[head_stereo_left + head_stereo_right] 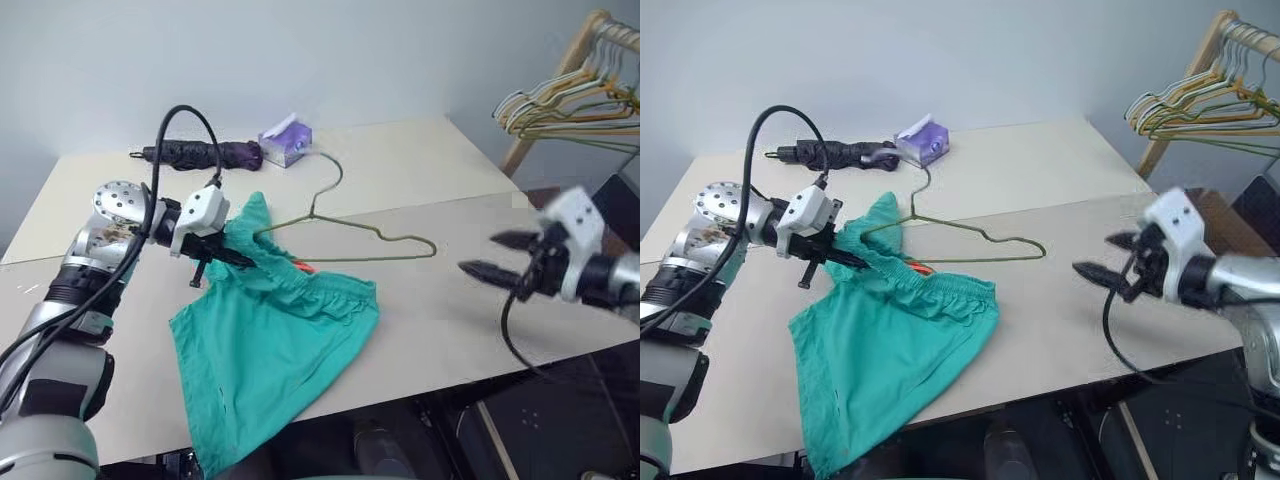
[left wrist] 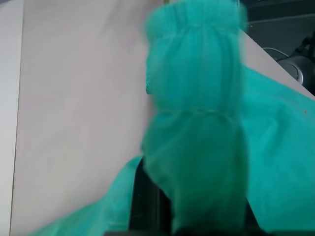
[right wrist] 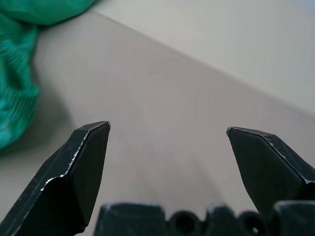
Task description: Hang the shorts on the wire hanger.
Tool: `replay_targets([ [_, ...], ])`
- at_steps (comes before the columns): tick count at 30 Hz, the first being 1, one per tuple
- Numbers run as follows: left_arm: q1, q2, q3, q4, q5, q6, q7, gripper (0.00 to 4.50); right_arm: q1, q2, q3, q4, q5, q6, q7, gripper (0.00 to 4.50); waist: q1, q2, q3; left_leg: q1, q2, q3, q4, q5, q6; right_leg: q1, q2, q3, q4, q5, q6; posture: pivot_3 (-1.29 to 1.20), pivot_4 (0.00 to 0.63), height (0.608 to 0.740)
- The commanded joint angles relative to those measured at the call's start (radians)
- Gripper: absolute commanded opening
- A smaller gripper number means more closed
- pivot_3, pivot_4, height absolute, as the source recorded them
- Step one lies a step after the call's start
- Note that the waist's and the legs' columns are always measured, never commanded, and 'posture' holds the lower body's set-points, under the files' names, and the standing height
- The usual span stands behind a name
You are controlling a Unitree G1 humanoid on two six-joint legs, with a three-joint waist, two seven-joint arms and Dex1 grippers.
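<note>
Pale wall behind, beige table in front, rack w/ bunched hangers at far right. On the table's far side: dark umbrella and a small purple tissue pack.

Progress, judged from how things lie: partway, not done. Shorts lie mostly on the table, lower part drooping off the near edge; waistband bunched and lifted at one end by left tool, which is pressed together, pinching the fabric. Wire hanger is up off the table, one end at or under the raised waistband; can't tell if it's threaded through. Right tool spread wide, holding nothing, well apart from both, over the table's right side.

Left to do: get the shorts properly draped on the hanger.
</note>
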Motion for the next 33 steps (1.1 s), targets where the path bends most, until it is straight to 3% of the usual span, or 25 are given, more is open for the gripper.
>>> replay_targets([
  [1,-0.034,0.003,0.034,-0.009,0.008,0.006,-0.004,0.08,0.021,0.014,-0.038,-0.084,0.061,-0.023,0.002,4.44,-0.002,0.000,0.000,0.001,0.000,0.001,0.000,0.000,0.000,0.000,0.000,0.001,0.001,0.000,0.000,-0.16,0.059,0.740],
  [5,-0.060,-0.005,0.031,0.008,0.014,0.007,-0.004,0.08,0.038,0.087,0.019,-0.112,0.111,0.012,-0.051,4.44,0.002,0.000,0.000,0.007,0.002,0.000,0.000,0.000,0.000,0.007,0.002,0.000,0.000,-0.001,0.002,-0.16,0.059,0.740],
  [8,-0.077,-0.019,0.039,0.023,0.017,0.016,-0.004,0.08,0.029,0.190,0.153,-0.120,0.108,0.027,-0.117,4.44,0.003,-0.001,0.000,0.012,0.002,0.000,-0.001,-0.002,0.002,0.013,0.002,0.000,-0.003,-0.003,0.005,-0.17,0.056,0.740],
  [14,-0.076,-0.039,0.052,0.023,0.024,0.029,-0.004,0.08,-0.033,0.346,0.300,-0.073,0.102,0.065,-0.214,4.44,0.003,0.000,0.000,0.010,0.001,0.000,-0.001,-0.002,0.003,0.011,0.001,0.000,-0.003,-0.001,0.001,-0.15,0.054,0.740],
  [19,-0.063,-0.042,0.064,0.004,0.026,0.037,-0.004,0.08,-0.080,0.413,0.332,-0.024,0.121,0.092,-0.249,4.44,0.014,0.000,0.000,0.010,0.001,0.000,0.000,-0.002,0.003,0.011,0.001,-0.001,-0.002,-0.001,0.001,-0.14,0.052,0.740],
  [24,-0.052,-0.036,0.078,0.004,0.033,0.034,-0.004,0.08,-0.093,0.437,0.375,0.014,0.102,0.094,-0.269,3.27,0.029,0.000,0.000,0.010,0.001,0.000,0.000,-0.002,0.003,0.011,0.001,-0.001,-0.002,-0.001,0.001,-0.13,0.050,0.740],
  [33,-0.029,-0.008,0.075,0.000,0.033,0.025,-0.004,0.08,-0.077,0.416,0.295,0.038,0.125,0.085,-0.293,0.16,0.042,0.000,0.000,0.010,0.000,0.000,0.000,-0.002,0.003,0.011,0.001,-0.001,-0.003,-0.001,0.001,-0.13,0.051,0.740],
])
